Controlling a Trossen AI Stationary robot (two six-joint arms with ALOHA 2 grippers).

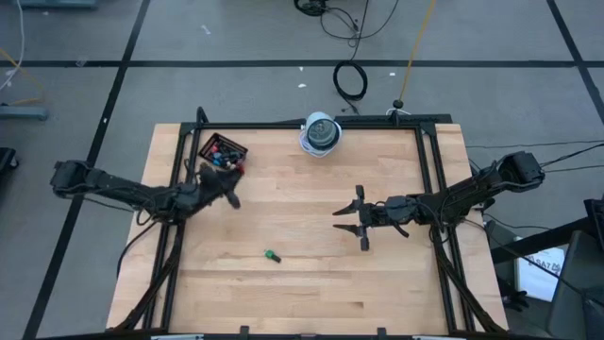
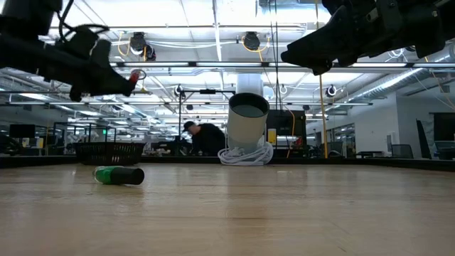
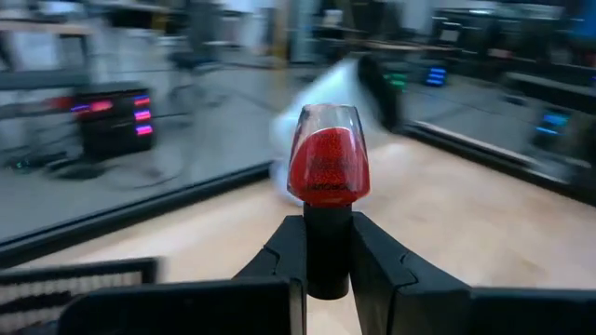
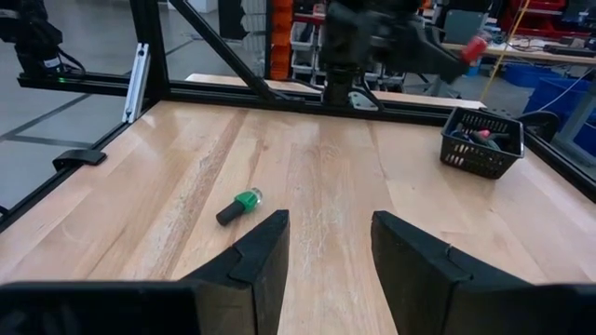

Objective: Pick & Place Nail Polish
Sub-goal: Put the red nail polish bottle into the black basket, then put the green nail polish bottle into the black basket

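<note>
Grey tiled floor (image 1: 236, 38) with dark seams, loose cables (image 1: 351, 80), bright ceiling strip lights (image 2: 192, 44), person (image 2: 202, 137) at distant desks

Open-plan lab — ceiling strip lights (image 2: 178, 67), rows of workstations (image 2: 43, 135).

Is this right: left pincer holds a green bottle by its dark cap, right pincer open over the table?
Not quite. The bottle in the left pincer is red, not green, as the left wrist view shows. The green bottle lies on the table. The rest stands: held by its dark cap, right pincer open over the table.
</note>
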